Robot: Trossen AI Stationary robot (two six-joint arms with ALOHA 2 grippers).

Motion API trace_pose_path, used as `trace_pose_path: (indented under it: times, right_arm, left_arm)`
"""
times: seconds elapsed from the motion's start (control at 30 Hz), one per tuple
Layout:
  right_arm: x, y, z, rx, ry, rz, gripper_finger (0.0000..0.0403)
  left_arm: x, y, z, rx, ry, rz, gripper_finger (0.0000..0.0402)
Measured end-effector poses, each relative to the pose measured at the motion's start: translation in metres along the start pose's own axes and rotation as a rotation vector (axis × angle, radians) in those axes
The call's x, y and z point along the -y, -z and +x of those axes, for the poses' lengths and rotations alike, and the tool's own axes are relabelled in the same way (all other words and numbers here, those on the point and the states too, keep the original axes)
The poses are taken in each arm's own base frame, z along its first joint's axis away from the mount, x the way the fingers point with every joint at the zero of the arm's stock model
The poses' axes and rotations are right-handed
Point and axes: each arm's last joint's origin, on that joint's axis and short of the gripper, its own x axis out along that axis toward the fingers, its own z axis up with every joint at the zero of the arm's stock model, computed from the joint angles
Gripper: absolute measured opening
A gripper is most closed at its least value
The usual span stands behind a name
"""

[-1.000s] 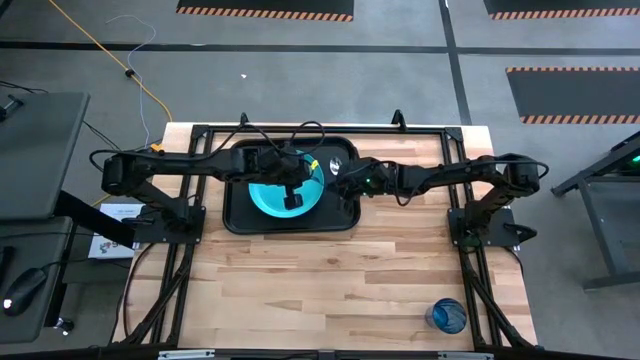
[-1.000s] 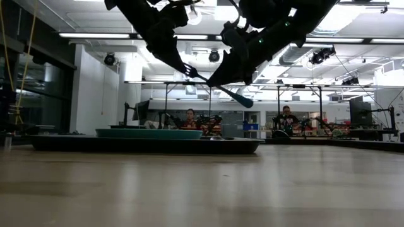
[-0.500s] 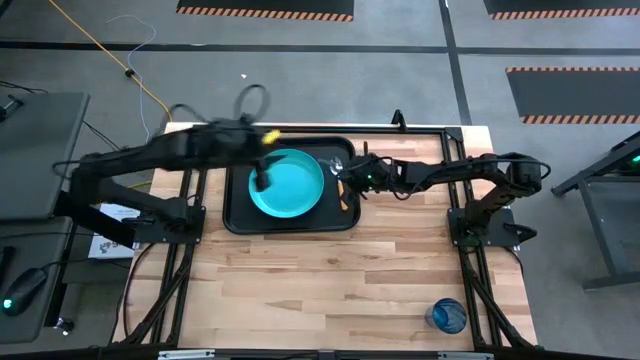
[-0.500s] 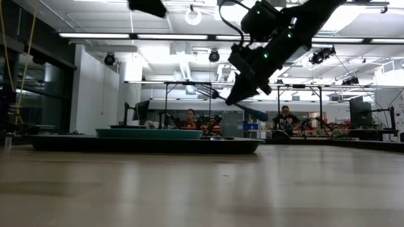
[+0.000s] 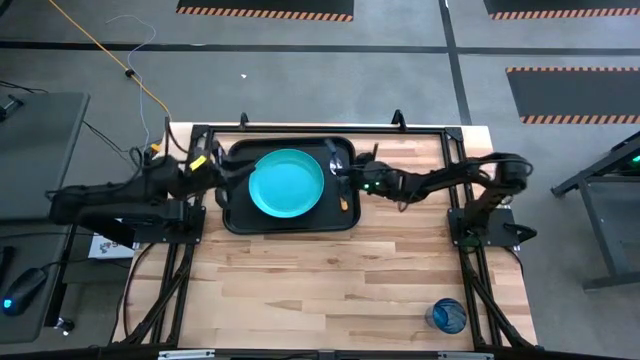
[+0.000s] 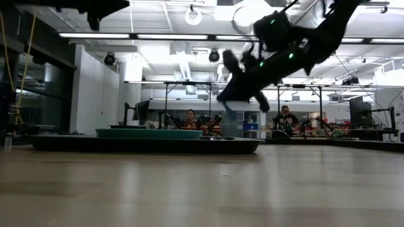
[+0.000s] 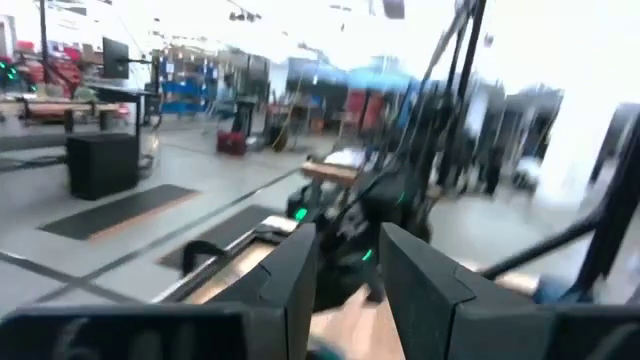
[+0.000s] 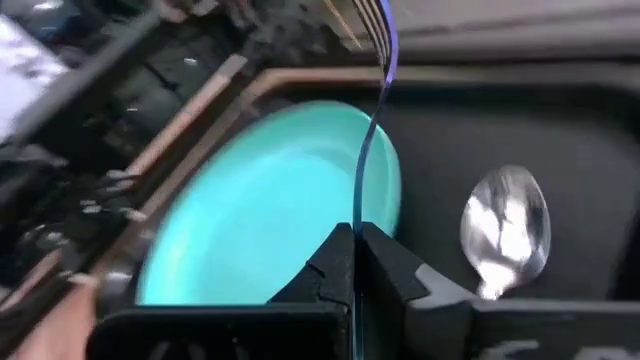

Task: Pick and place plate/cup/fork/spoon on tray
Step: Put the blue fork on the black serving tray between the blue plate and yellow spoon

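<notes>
The turquoise plate (image 5: 287,183) lies flat in the middle of the black tray (image 5: 236,215). The spoon (image 5: 338,180) lies on the tray to the plate's right, with its silver bowl (image 8: 505,230) toward the far edge and its orange handle toward the near edge. My right gripper (image 5: 347,178) hovers over the tray's right part, shut on the fork (image 8: 372,110). My left gripper (image 5: 214,166) is open and empty, just off the tray's left edge; its fingers show apart in the left wrist view (image 7: 350,275). The dark-blue cup (image 5: 447,316) stands on the table at the near right. My right gripper pinches the fork's thin stem (image 8: 357,222) between its two fingers, below the bluish-purple head. The fork runs on along the fingers, with its tines (image 8: 378,15) pointing away from the gripper. It is lifted clear of the tray, over the gap between plate and spoon. The handle shows below the fingers.
The tray sits at the table's far middle, inside a black frame (image 5: 300,128). The wooden table top (image 5: 320,290) stretches from the tray to the near edge. People sit at benches in the room behind (image 6: 189,116).
My left arm has drawn back from above the plate toward the table's left edge, and now sits past the tray's left rim. My right gripper has come down toward the tray with the fork. The plate and the spoon have stayed where they were.
</notes>
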Motion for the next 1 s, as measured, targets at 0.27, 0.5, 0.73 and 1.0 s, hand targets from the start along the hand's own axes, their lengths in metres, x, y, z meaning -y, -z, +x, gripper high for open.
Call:
trace_pose_path:
  times: [0.27, 0.5, 0.73, 1.0]
  right_arm:
    - [0.011, 0.031, 0.036, -0.109, 0.059, 0.183, 0.0000]
    - [0.000, 0.033, 0.044, -0.095, 0.059, 0.246, 0.0000]
    - [0.006, 0.037, 0.044, -0.071, 0.161, 0.262, 0.0000]
    - [0.011, 0.040, 0.043, -0.074, 0.235, 0.168, 0.0000]
  left_arm:
    - [-0.002, 0.020, -0.012, 0.081, 0.095, -0.154, 0.0101]
    - [0.001, 0.018, -0.013, 0.086, 0.161, -0.171, 0.0101]
    - [0.003, 0.018, -0.013, 0.085, 0.177, -0.174, 0.0101]
    - [0.003, 0.018, -0.013, 0.085, 0.179, -0.175, 0.0101]
